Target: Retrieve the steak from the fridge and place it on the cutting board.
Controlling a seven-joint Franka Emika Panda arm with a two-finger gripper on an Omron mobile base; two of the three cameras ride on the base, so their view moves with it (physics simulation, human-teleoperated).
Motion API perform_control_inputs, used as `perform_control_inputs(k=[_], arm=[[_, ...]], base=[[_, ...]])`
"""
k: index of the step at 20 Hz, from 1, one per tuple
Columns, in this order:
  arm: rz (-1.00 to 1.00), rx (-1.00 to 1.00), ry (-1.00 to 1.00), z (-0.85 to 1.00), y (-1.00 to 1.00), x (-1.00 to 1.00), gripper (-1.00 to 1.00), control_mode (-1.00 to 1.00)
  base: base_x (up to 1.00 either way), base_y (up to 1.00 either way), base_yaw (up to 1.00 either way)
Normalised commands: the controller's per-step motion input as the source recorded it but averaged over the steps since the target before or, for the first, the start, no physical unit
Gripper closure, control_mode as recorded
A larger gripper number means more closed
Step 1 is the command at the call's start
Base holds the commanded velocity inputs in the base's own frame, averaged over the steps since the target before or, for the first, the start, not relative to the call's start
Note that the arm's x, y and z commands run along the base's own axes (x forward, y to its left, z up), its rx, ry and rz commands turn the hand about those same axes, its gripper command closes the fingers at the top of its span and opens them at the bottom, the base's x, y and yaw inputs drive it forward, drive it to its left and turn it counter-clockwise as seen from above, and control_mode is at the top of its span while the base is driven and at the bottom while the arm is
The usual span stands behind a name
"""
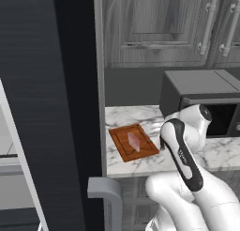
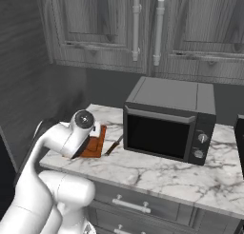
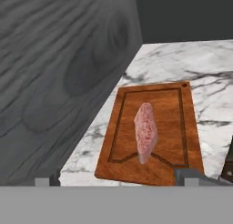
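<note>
One item matters for the next move: the steak [image 3: 145, 131] lies on the cutting board [image 3: 164, 127], inside the groove, roughly at the board's centre, touching its surface and nothing else. Ref. landmark = the board. In the hand view the gripper [image 3: 119, 181] sits back from the board's near short edge, w/ the steak straight ahead of it; the two fingertips [image 3: 43, 181] stand far apart at either side of that edge, i.e. jaws wide, nothing between them. Steak long axis runs along the board's long axis, so it points away from the tool rather than across it. Single arm, so no choice of side. Judgement: placement looks complete; the coming move is prob. a clear withdrawal up and back from the board, and the gap between tool and steak means little risk of dragging it. Materials: steak = small flat pinkish-red slab, mottled, paler rim, tapered ends; prob. soft and slightly tacky. Board = reddish-brown wood, rectangular, rigid. It rests on the white grey-veined marble counter [image 1: 220, 152], smooth. Left of the board, just beside it, rises the fridge [image 1: 70, 108] side wall, dark charcoal w/ grain pattern. Right of the board in the left base view, well apart: black microwave [image 2: 169, 121]. Just beside the board's right edge in the right base view lies a knife [image 2: 113, 146], dark handle.
</note>
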Motion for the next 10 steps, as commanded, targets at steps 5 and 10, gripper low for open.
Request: perform_control_inputs(k=[5,10], arm=[[-0.05,0.05,-0.19,0.25,-0.26,-0.61,-1.00,-1.00],[0.05,-0.07,-0.32,0.05,0.39,-0.56,-1.00,-1.00]], base=[[0.00,0.00,0.00],[0.00,0.00,0.00]])
